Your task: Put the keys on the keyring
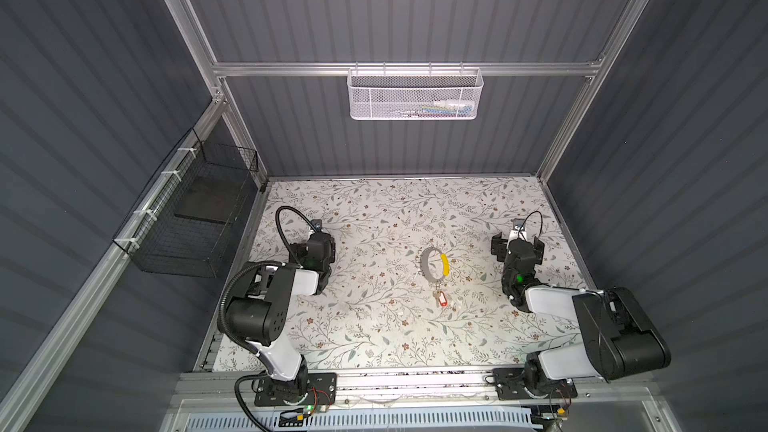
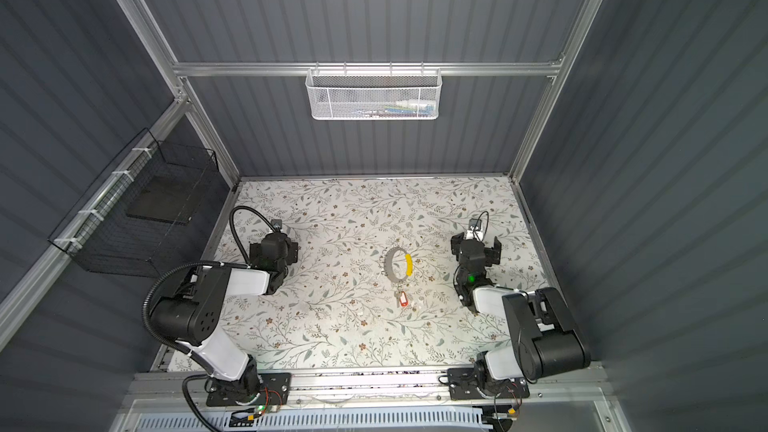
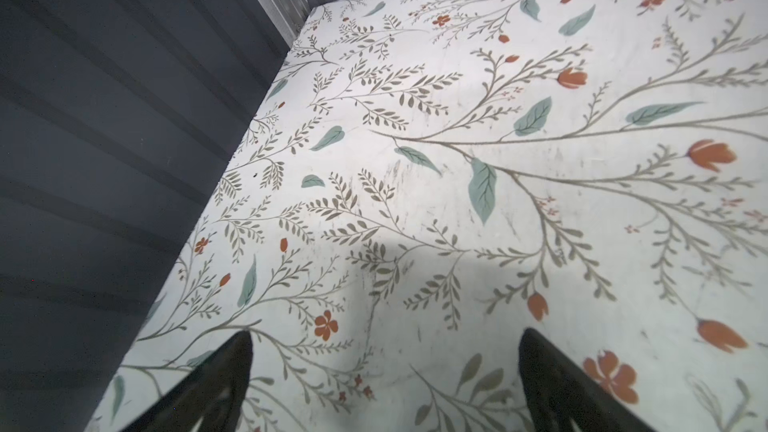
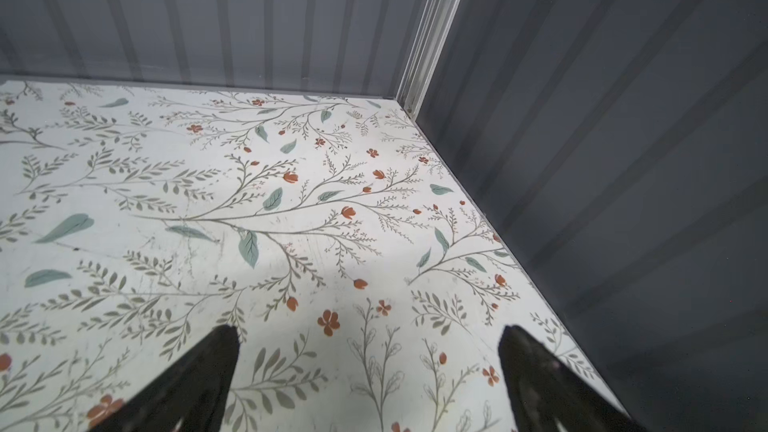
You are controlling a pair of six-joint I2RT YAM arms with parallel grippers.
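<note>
The keyring (image 1: 424,265) (image 2: 388,265), a grey hoop with a yellow section, lies on the floral table right of centre in both top views. The keys (image 1: 443,299) (image 2: 403,299), silvery with a red tag, lie just in front of the hoop, at its near rim; I cannot tell whether they are linked to it. My left gripper (image 1: 314,245) (image 2: 274,249) (image 3: 384,338) is open and empty, far to the left of the hoop. On the other side, my right gripper (image 1: 517,243) (image 2: 476,247) (image 4: 368,332) is also open and empty. Neither wrist view shows the keys or the keyring.
A white mesh basket (image 1: 415,95) hangs on the back wall, above the table. A black wire basket (image 1: 187,222) hangs on the left wall. Dark ribbed walls close the table (image 1: 374,209) on the left, back and right.
</note>
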